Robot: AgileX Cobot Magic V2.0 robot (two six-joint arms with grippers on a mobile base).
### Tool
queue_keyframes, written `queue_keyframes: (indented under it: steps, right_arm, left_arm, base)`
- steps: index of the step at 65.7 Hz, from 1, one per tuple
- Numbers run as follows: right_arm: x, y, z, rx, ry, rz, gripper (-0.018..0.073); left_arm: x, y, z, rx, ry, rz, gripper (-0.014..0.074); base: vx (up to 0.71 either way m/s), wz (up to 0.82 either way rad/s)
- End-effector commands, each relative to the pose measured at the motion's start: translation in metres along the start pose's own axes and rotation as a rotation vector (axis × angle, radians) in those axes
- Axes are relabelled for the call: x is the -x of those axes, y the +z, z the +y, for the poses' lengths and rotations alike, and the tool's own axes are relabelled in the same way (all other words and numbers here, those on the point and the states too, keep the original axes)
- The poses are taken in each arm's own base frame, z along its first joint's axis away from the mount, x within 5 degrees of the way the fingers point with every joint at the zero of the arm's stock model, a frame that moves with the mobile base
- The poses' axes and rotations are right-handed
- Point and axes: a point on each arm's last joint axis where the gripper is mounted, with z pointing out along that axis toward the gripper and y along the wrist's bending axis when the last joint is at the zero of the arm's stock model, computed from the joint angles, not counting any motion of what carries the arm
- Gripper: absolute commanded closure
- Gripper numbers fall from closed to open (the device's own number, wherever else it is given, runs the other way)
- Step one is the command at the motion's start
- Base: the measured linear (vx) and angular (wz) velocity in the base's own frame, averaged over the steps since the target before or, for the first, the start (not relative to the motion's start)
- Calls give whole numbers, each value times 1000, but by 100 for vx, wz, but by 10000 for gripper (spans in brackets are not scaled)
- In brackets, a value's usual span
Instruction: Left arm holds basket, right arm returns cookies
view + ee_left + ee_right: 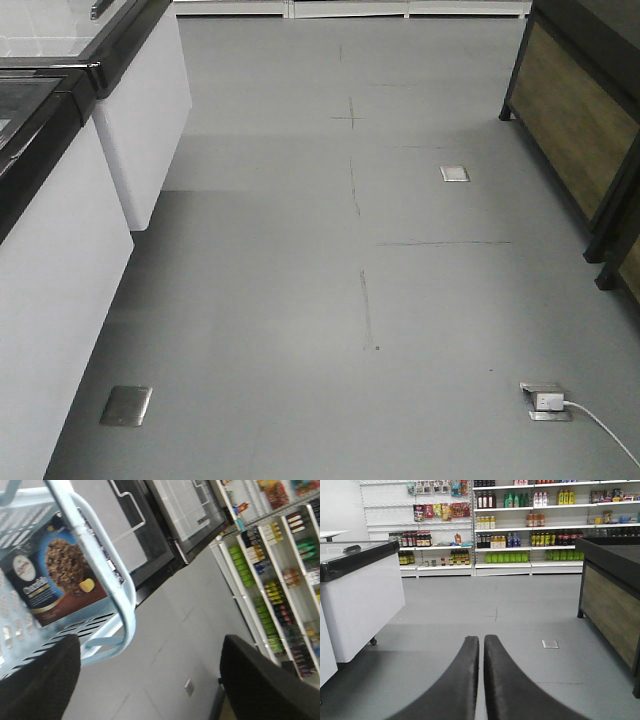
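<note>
Right gripper [481,641] fingers press together, empty. Left gripper [150,647] gapes wide beside the handle [127,595] of the basket [20,647]; the Chocofello cookies box [60,577] lies inside. Unclamped, that handle could slip free.

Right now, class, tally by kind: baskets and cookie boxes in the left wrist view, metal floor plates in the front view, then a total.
Baskets: 1
Cookie boxes: 1
Metal floor plates: 3
Total: 5
</note>
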Motion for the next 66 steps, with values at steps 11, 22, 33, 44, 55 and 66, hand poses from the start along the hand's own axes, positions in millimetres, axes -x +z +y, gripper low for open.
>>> queue_keyframes:
  steps: [11, 22, 33, 44, 55, 66]
  right_arm:
    - [1, 0, 0, 0, -12, -65, 570]
    - [1, 0, 0, 0, -12, -65, 570]
    - [1, 0, 0, 0, -12, -65, 570]
    - [1, 0, 0, -1, -12, -65, 570]
    - [1, 0, 0, -1, -12, -65, 570]
    - [1, 0, 0, -1, -12, -65, 570]
  left_arm:
    - [13, 13, -4, -172, -42, -16, 41]
    - [18, 26, 8, -185, -89, -9, 41]
    - [25, 39, 17, -251, -167, -5, 41]
    - [29, 53, 29, -284, -228, 0, 41]
    - [34, 64, 39, -339, -281, -9, 41]
    - [36, 76, 47, -390, -352, 5, 80]
  base:
    - [0, 0]
    - [0, 0]
    - [0, 0]
    - [0, 0]
    - [0, 0]
    - [0, 0]
